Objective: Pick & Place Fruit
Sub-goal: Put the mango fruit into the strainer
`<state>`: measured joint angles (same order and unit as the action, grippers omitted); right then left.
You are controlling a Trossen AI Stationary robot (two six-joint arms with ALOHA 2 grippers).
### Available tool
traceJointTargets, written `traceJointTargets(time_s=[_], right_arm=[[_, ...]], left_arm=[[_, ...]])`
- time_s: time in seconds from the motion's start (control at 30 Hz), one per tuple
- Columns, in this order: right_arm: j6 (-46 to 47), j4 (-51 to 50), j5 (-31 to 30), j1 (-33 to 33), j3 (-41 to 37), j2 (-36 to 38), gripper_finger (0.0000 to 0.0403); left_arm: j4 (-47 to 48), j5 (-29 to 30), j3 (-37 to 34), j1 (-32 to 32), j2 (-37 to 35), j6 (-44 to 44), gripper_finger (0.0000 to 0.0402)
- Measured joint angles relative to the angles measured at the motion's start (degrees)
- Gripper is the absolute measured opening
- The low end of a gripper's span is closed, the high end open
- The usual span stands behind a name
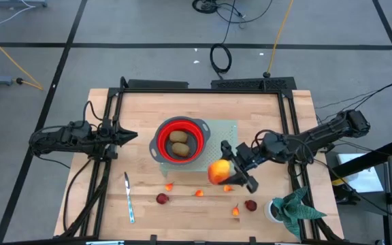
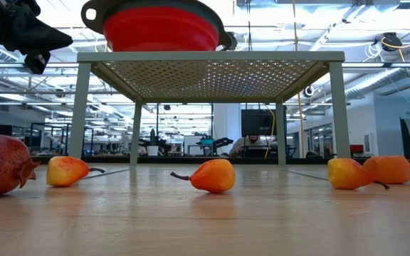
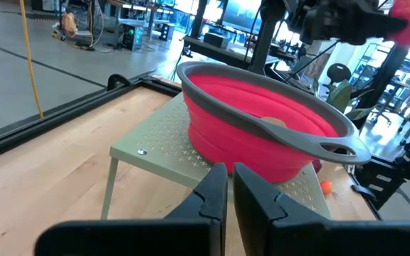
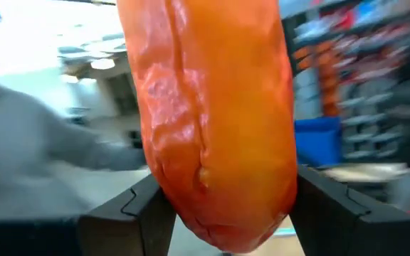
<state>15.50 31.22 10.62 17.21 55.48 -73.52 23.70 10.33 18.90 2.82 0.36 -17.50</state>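
A red colander bowl (image 1: 180, 140) stands on a pale green perforated stand (image 1: 220, 129) at the table's middle, with two brownish-green kiwis (image 1: 180, 143) inside. My right gripper (image 1: 229, 170) is just right of and nearer than the bowl, shut on a longer red-orange fruit (image 1: 219, 172). Several tiny orange pieces (image 1: 199, 192) and two dark red round ones (image 1: 162, 199) (image 1: 250, 205) lie on the wood near the front edge. My left gripper (image 1: 129, 136) waits left of the bowl, fingers shut and pointing at it. My right gripper pinches the red-orange fruit (image 4: 212, 142) between its two fingers (image 4: 130, 210), one on each flank. The fingers come from the table's right side. The fruit sticks out well beyond the fingertips. It is lifted off the table, and the low view shows none of it on the wood.
A silver knife (image 1: 128, 197) lies at the front left. A leafy plant in a white pot (image 1: 288, 209) stands at the front right corner. Black rails (image 1: 203, 85) frame the table. Bare wood stretches left of the knife and behind the stand.
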Motion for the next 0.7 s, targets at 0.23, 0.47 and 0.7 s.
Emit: traceJointTargets(time_s=[0.23, 0.47, 0.7], right_arm=[[-14.49, -2.18, -20.19, 0.02, 0.00, 0.00, 0.0226], [-27.70, -3.25, -39.54, 0.02, 0.00, 0.00, 0.0222], [-41.72, -3.21, -54.16, 0.00, 0.00, 0.00, 0.0225]], left_arm=[[0.00, 0.00, 0.00, 0.01, 0.00, -0.81, 0.0024], [-0.01, 0.02, -0.02, 0.00, 0.00, -1.05, 0.0024], [0.00, 0.04, -0.02, -0.01, 0.00, -0.95, 0.0024]])
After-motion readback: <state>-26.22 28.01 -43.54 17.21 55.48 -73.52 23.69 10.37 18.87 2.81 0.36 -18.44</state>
